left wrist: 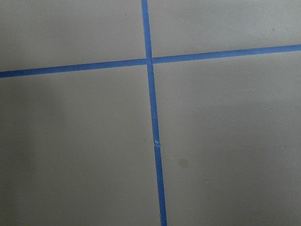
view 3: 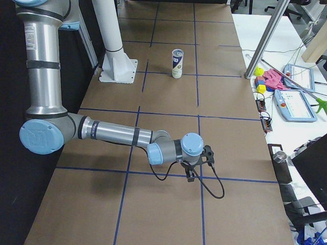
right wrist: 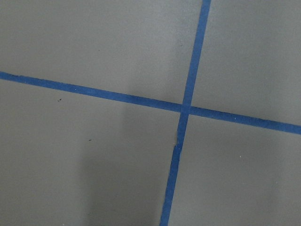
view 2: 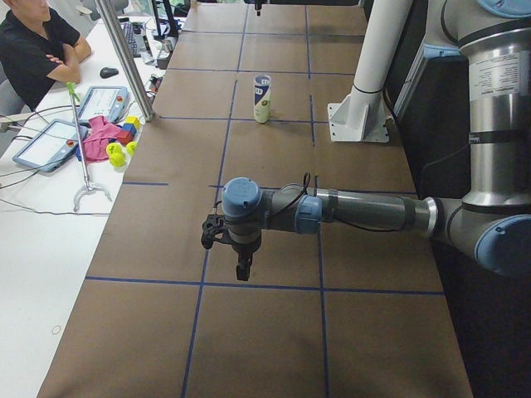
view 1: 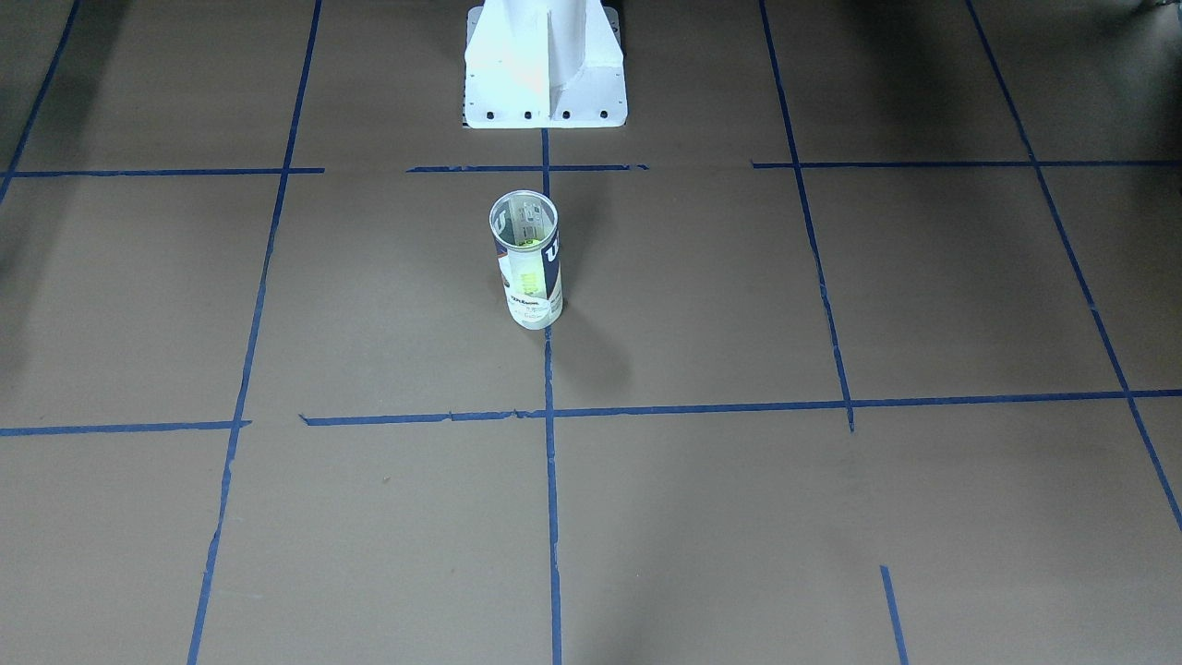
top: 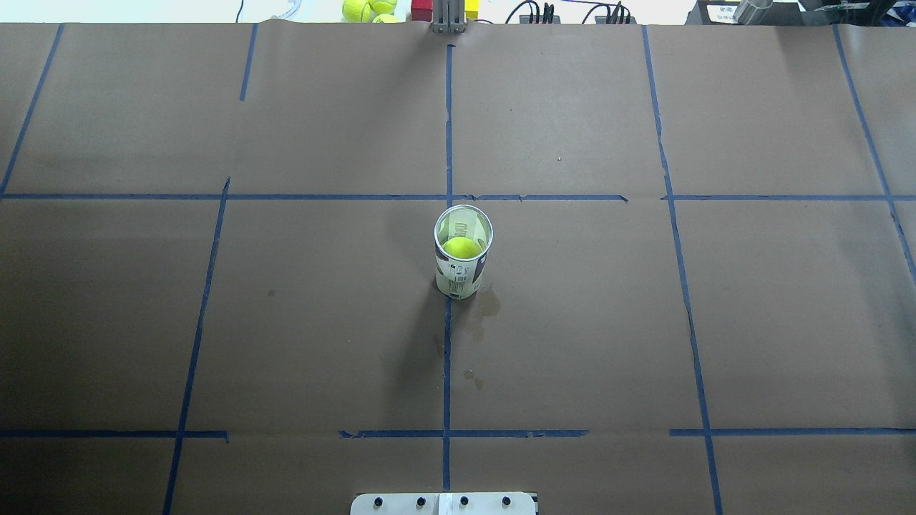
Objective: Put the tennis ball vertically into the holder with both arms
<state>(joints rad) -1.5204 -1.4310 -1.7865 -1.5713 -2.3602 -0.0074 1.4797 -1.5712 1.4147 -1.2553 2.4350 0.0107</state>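
Observation:
The clear Wilson holder (top: pixel 462 261) stands upright at the table's middle, on the centre tape line, and also shows in the front view (view 1: pixel 527 260) and both side views (view 2: pixel 262 98) (view 3: pixel 177 63). The neon yellow-green tennis ball (top: pixel 461 247) sits inside it, seen through the open top and faintly through the wall in the front view (view 1: pixel 527 274). My left gripper (view 2: pixel 241 270) shows only in the left side view, far from the holder above the table's end. My right gripper (view 3: pixel 190 176) shows in the right side view and at the top edge of the left one, likewise far off. I cannot tell if either is open or shut.
The white robot base (view 1: pixel 545 69) stands behind the holder. Blue tape lines (top: pixel 447 129) grid the brown table. Spare tennis balls (top: pixel 365 10) and coloured blocks lie beyond the far edge. An operator (view 2: pixel 37 50) sits at a side desk with tablets. Both wrist views show only bare table and tape.

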